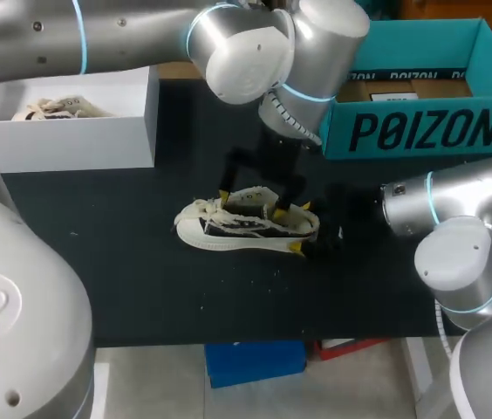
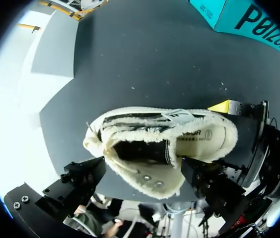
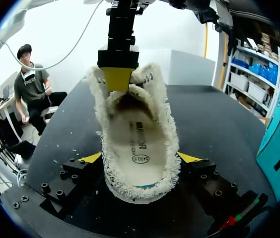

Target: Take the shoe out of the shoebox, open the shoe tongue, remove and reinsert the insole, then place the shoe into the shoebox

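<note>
**Cream fleece shoe, heel held: where the insole step may fail**

The shoe [image 1: 246, 225] lies out of its box on the black table [image 1: 141, 288], toe toward 9 o'clock and heel toward 3 in the head view. The insole [image 3: 139, 144] sits flat inside with its print showing. We cannot say whether it has yet to be pulled or is already back in.

The right gripper [image 3: 140, 158] pinches the heel, one yellow tip pressed into the fleece on each side. The left gripper [image 2: 142, 168] hangs over the opening with its fingers spread wide. One of its pads [image 3: 117, 78] rests at the tongue end. We cannot tell whether the other touches anything.

Risks, as we judge them:

1. The fleece collar is soft. If the insole is pulled upward, the heel hold may slip, and the shoe may lift or twist instead of giving up the insole.
2. The pile around the rim may drag the insole's edge, so it folds or comes up crooked. Going back in, it could bunch at the toe, which is hidden from us.
3. The tongue may drop across the opening once the pad leaves it.
4. The teal shoebox [image 1: 420, 131] stands well apart, at 1 o'clock from the shoe, with the left arm [image 1: 237, 44] over its near corner, so the return path is crowded.
5. A white box [image 1: 98, 140] at 10 o'clock holds a second shoe [image 1: 54, 108], so the shoe could go into the wrong box.
</note>
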Motion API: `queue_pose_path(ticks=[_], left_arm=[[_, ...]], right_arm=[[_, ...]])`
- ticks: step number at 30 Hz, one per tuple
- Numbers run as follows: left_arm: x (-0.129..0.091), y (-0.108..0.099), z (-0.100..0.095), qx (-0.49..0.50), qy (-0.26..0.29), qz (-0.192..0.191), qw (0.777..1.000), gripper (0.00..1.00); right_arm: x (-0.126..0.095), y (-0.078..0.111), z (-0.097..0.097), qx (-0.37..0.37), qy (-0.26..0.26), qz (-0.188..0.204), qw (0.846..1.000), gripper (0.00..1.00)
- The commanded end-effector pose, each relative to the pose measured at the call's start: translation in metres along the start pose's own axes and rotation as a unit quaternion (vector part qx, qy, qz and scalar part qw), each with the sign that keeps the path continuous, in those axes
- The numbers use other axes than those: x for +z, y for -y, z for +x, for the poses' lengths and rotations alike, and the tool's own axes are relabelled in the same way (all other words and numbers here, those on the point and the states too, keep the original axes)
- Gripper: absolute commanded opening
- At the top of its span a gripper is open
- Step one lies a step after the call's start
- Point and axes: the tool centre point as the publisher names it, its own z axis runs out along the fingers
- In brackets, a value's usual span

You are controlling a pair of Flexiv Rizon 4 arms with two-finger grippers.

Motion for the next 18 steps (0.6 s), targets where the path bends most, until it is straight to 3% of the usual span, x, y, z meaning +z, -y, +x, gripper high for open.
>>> queue_pose_path(ticks=[1, 15, 17, 18], left_arm=[[0.004, 0.004, 0.009, 0.003, 0.042, -0.002, 0.999, 1.00], [0.014, 0.005, 0.002, 0.017, 0.088, 0.004, 0.996, 0.98], [0.015, 0.005, 0.001, 0.017, 0.093, 0.005, 0.995, 0.71], [0.015, 0.005, 0.000, 0.016, 0.094, 0.005, 0.995, 0.65]], right_arm=[[0.002, 0.001, 0.000, 0.001, 0.001, 0.001, 1.000, 0.00], [0.002, 0.001, 0.000, 0.001, 0.001, 0.001, 1.000, 0.00], [0.002, 0.001, 0.000, 0.001, 0.001, 0.001, 1.000, 0.00], [0.002, 0.001, 0.000, 0.001, 0.001, 0.001, 1.000, 0.00]])
